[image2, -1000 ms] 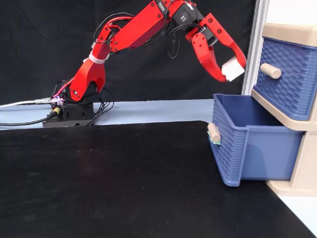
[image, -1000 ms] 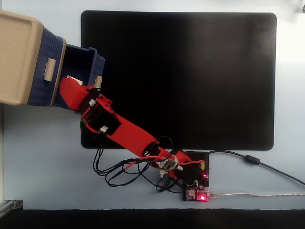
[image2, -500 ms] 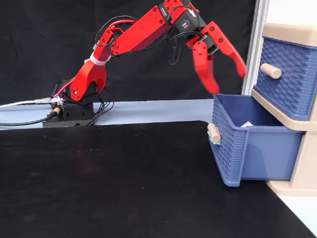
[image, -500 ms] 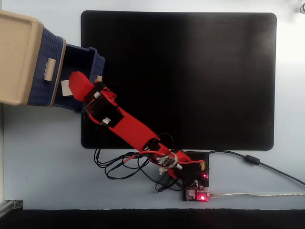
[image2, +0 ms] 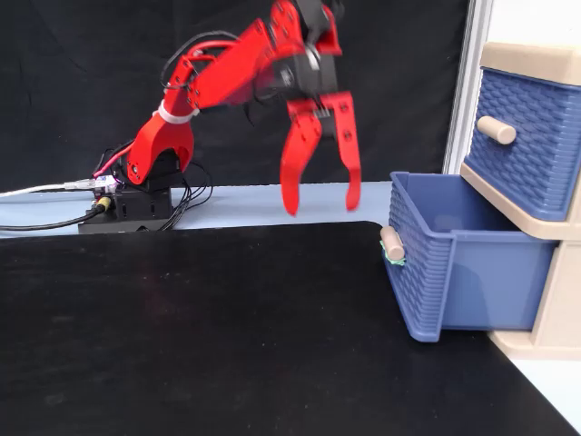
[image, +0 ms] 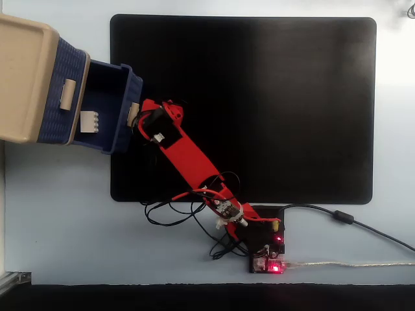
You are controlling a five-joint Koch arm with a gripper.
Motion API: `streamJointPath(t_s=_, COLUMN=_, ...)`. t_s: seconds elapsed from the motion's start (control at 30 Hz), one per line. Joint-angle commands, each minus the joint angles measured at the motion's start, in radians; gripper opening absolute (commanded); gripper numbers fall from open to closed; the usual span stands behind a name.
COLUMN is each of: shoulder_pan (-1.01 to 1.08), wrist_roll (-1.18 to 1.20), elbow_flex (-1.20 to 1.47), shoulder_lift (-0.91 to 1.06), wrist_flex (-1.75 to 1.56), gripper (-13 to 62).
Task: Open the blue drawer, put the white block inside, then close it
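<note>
The blue drawer (image: pixel 131 83) (image2: pixel 454 265) is pulled out of the beige cabinet (image: pixel 23 78), its small beige handle (image: pixel 133 114) (image2: pixel 391 243) facing the mat. The white block (image: pixel 89 122) lies flat on the drawer floor, notches on its right edge as seen from above; in the side fixed view the drawer wall hides it. My red gripper (image2: pixel 322 209) hangs open with fingers pointing down, empty, above the mat's far edge and left of the drawer front in the side view. From above, its wrist (image: pixel 162 126) sits just right of the handle.
A second navy drawer (image2: pixel 522 136) with a beige handle (image: pixel 65 94) is closed above the open one. A black mat (image: pixel 259 103) (image2: pixel 227 327) covers the table. The arm's base, board (image: pixel 266 249) and loose cables (image: pixel 168 214) lie near the mat's edge.
The gripper let go of the white block, which dropped into the open drawer. The gripper then pulled back out of the drawer over the mat and swung its open fingers downward.
</note>
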Motion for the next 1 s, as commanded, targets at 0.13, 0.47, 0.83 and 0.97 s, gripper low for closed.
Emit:
streamJointPath(t_s=0.13, shoulder_pan=-0.078, wrist_roll=0.114, elbow_flex=-0.017, shoulder_lift=0.012, wrist_flex=-0.066, gripper=31.8)
streamJointPath(t_s=0.47, shoulder_pan=-0.147, wrist_roll=0.210, elbow_flex=-0.018, shoulder_lift=-0.091, wrist_flex=-0.249, gripper=31.8)
streamJointPath(t_s=0.83, shoulder_pan=-0.221, wrist_roll=0.397, elbow_flex=-0.020, shoulder_lift=-0.181, wrist_flex=-0.634, gripper=31.8)
streamJointPath(t_s=0.97, shoulder_pan=-0.242, wrist_roll=0.459, elbow_flex=-0.023, shoulder_lift=-0.202, wrist_flex=-0.799, gripper=31.8)
